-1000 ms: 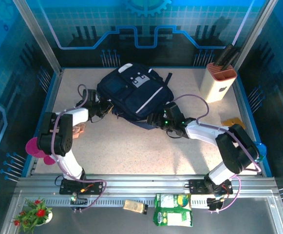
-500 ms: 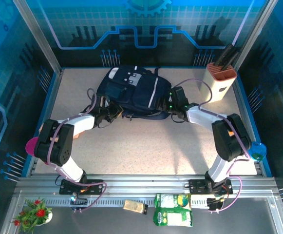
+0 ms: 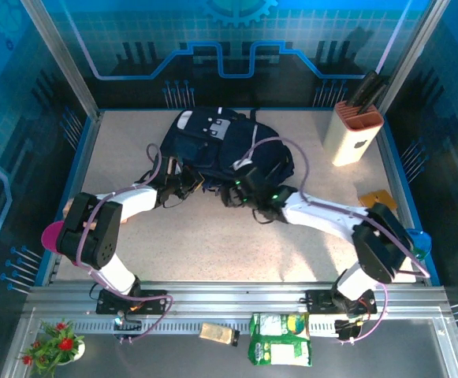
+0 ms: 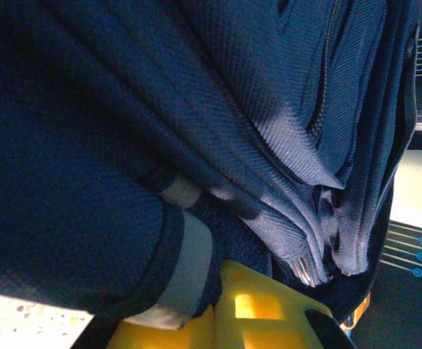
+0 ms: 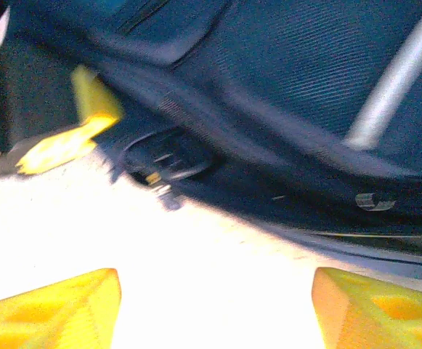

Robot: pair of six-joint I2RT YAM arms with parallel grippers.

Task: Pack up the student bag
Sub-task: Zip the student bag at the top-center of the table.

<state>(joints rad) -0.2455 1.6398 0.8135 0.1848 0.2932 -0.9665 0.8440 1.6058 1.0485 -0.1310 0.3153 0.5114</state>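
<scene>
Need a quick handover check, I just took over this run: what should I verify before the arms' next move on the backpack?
1. Left gripper shut, with student bag fabric bunched against its fingers: ok.
2. Right gripper open, nothing between its fingertips: ok.
3. Bag's near edge inside the right jaws: not ok; it lies ahead of them, bare table between.
4. Bag's opening unzipped and reachable: cannot tell.
5. Knife block well apart from both arms: ok.
</scene>
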